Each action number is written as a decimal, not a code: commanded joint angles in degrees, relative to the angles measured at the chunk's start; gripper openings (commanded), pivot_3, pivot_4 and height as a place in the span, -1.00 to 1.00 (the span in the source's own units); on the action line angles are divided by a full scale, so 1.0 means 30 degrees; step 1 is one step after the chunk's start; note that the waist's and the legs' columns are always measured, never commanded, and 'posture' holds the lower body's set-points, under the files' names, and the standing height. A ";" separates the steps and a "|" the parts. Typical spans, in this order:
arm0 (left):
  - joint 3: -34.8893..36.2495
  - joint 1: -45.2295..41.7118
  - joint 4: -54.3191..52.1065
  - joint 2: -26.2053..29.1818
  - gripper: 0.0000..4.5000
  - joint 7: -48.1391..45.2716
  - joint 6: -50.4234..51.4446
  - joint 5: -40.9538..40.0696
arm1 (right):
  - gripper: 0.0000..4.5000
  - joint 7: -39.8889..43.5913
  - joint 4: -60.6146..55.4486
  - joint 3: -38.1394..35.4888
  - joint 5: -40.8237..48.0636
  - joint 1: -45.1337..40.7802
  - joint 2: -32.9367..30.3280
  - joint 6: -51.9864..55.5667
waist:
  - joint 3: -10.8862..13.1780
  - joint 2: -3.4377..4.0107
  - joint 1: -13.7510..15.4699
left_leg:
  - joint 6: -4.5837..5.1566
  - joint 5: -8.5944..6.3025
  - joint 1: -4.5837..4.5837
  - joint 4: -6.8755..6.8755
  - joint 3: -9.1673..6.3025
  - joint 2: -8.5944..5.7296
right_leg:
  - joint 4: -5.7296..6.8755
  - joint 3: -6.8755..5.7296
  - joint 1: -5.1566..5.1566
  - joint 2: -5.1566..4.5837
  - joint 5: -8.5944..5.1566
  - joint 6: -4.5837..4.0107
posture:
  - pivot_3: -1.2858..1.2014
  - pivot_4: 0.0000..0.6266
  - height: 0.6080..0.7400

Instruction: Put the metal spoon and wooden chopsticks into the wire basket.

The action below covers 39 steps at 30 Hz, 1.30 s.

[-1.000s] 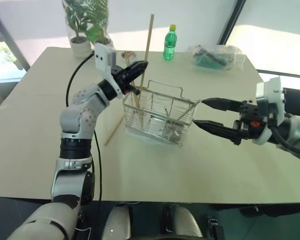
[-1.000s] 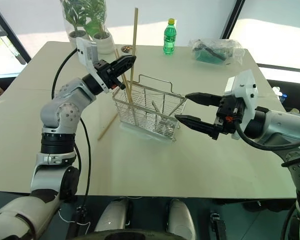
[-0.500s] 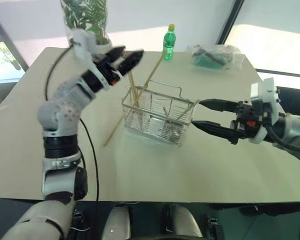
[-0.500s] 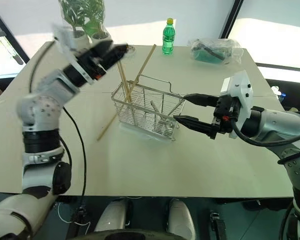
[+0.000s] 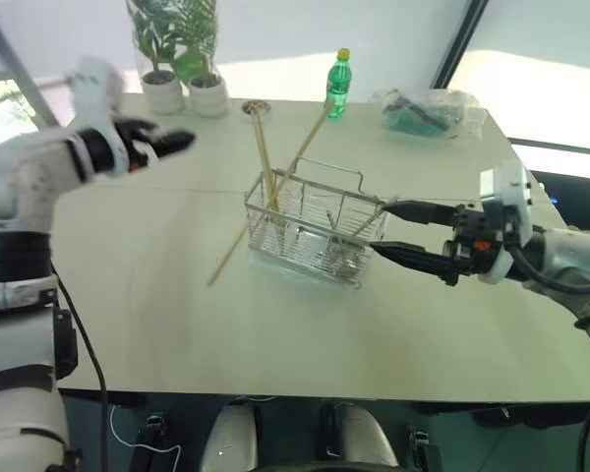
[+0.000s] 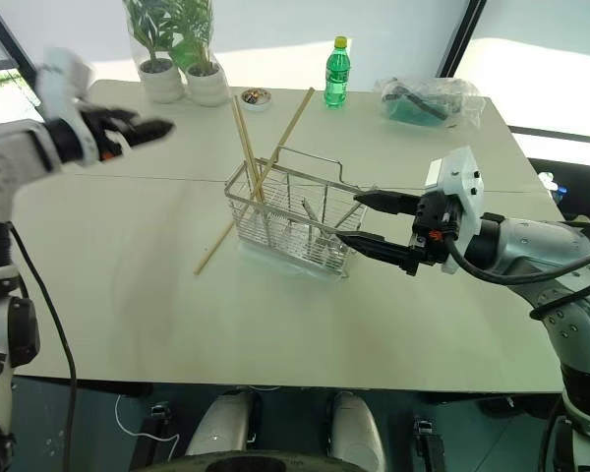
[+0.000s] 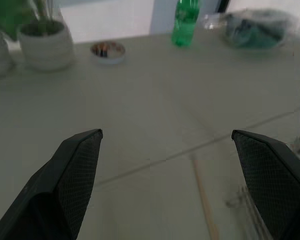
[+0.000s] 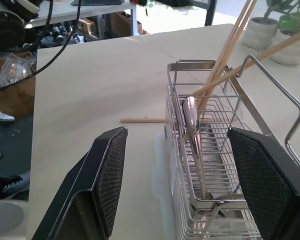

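Pale tabletop (image 5: 177, 315) carried the wire basket (image 5: 315, 236); the metal spoon (image 8: 192, 135) lay inside it, and wooden chopsticks (image 5: 265, 162) leaned upright from its far-left corner. One chopstick (image 5: 231, 251) remained outside, slanting away from the basket's left side. Left gripper (image 5: 147, 146), fingers spread and empty, hung well left of the basket, probably the nearer arm. Right gripper (image 5: 408, 236), jaws apart and empty, flanked the basket's right end.

Silver basket (image 5: 310, 231), tan chopsticks (image 5: 265, 162), green bottle (image 5: 339, 84).
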 commanded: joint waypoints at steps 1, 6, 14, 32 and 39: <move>-0.1099 -0.0927 0.0634 -0.0660 0.95 0.0151 0.1797 0.0918 | 0.48 -0.0034 -0.0180 -0.0247 -0.0057 -0.0340 0.0163 -0.0379 | 0.0006 -0.0004 -0.0019 | 0.0003 -0.0002 -0.0001 0.0000 0.0001 0.0000 | 0.0003 0.0000 -0.0010 0.0001 0.0000 0.0002 | 0.03 -0.52 0.65; -0.2656 -0.1234 0.2239 -0.2685 0.95 0.0109 0.1870 0.2319 | 0.48 -0.0227 -0.0620 -0.0413 0.0049 0.0098 0.0302 -0.0232 | 0.0007 0.0000 -0.0020 | 0.0010 -0.0004 0.0003 -0.0021 -0.0005 0.0011 | 0.0035 -0.0002 -0.0042 0.0018 0.0004 0.0012 | 0.03 -0.52 0.65; -0.4005 -0.3094 0.7946 -0.5396 0.95 -0.0334 -0.2187 0.5388 | 0.48 0.0371 -0.2044 -0.1121 0.0819 0.1372 -0.0500 0.0113 | 0.0010 -0.0006 -0.0005 | 0.0013 -0.0005 -0.0004 -0.0017 -0.0001 0.0009 | 0.0023 -0.0002 -0.0047 0.0013 0.0002 0.0007 | 0.03 -0.52 0.65; -0.4512 -0.5140 1.6063 -0.7728 0.95 -0.2408 -0.7643 0.9739 | 0.48 0.0191 -0.3518 -0.2225 0.1918 0.3602 -0.1080 0.0267 | 0.0004 -0.0008 0.0010 | 0.0024 -0.0012 -0.0014 -0.0006 0.0004 0.0007 | 0.0017 -0.0006 -0.0052 -0.0003 0.0000 0.0003 | 0.03 -0.52 0.65; -0.4153 -0.5135 1.6770 -0.7791 0.18 -0.2430 -0.8095 1.0407 | 0.48 0.0179 -0.3312 -0.2155 0.1959 0.3286 -0.1087 0.0261 | 0.0002 -0.0008 0.0018 | 0.0024 -0.0012 -0.0009 0.0007 0.0002 0.0008 | 0.0018 -0.0007 -0.0041 -0.0004 0.0000 0.0002 | 0.03 -0.52 0.65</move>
